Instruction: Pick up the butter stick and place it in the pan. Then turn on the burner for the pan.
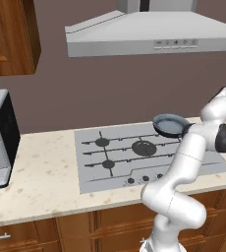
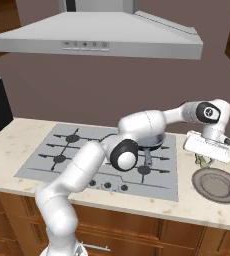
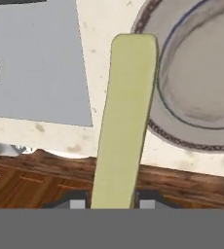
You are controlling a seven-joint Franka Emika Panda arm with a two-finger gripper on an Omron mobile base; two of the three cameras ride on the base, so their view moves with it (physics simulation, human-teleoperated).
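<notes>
Counter (image 3: 109,19) edge below; fingers (image 3: 150,200) clamp butter stick (image 3: 126,116) beside plate (image 3: 201,73).

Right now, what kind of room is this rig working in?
A home kitchen, by the look of it: a gas cooktop set in a stone counter, a range hood above, wooden cabinets.

The pan (image 1: 170,124) sits on the cooktop's (image 1: 110,152) far right burner; a plate (image 2: 218,185) lies right of it, apparently on the worktop (image 1: 41,182).
</notes>
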